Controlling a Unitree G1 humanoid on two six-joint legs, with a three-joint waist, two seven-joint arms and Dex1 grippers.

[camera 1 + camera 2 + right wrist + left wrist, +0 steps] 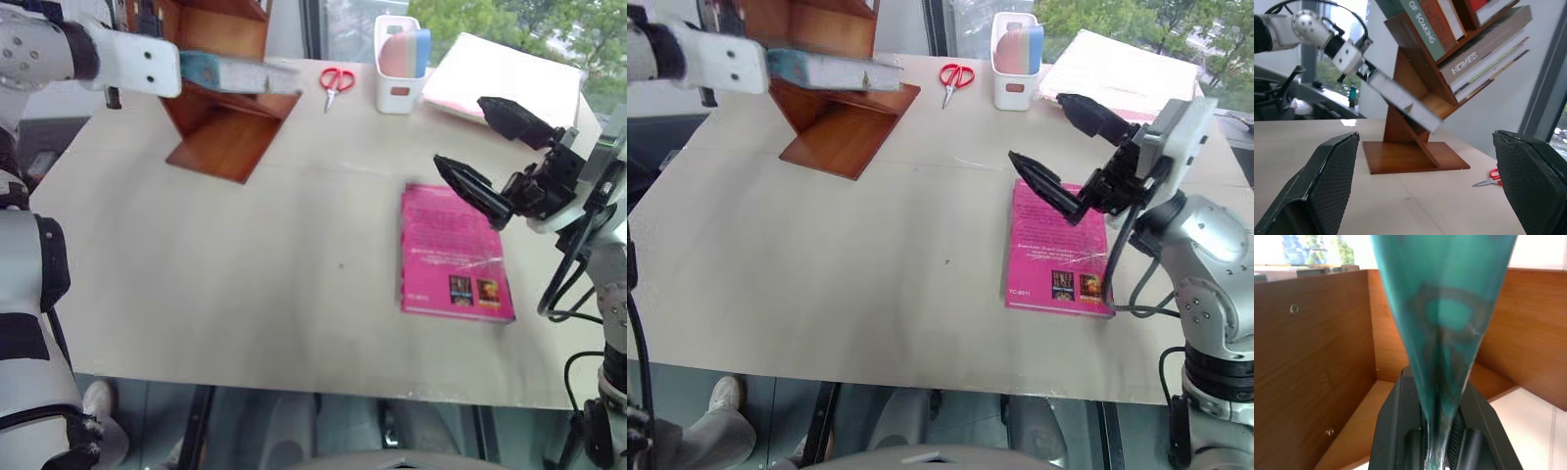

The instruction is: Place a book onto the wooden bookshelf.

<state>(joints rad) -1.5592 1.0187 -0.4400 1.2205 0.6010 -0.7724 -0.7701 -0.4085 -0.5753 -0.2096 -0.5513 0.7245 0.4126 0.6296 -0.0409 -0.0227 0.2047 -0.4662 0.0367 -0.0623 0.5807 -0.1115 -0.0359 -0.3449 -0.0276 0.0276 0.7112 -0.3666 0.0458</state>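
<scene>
Bookshelf (230,108) at far left of the table (245,294), reddish-brown wood with slanted boards; upper compartments already carry several books, seen from the right wrist. Left gripper (1437,431) pressed tight on the edge of the teal-green book (240,73), holding it tilted, its far end reaching in among the lower slanted boards of the shelf; the left wrist view looks straight into a bare wooden compartment behind the cover. Judgement: task well along, book lifted and at the shelf mouth, not yet seated or let go; sliding in and release remain. Moving right: red-handled scissors (336,82) lie on the tabletop, then a white caddy (399,69) with pink and blue contents, a pale flat folder (509,78) behind. Pink book (453,257) lies flat, untouched. Right gripper (490,147) hovers above it, fingers spread wide, carrying nothing.
</scene>
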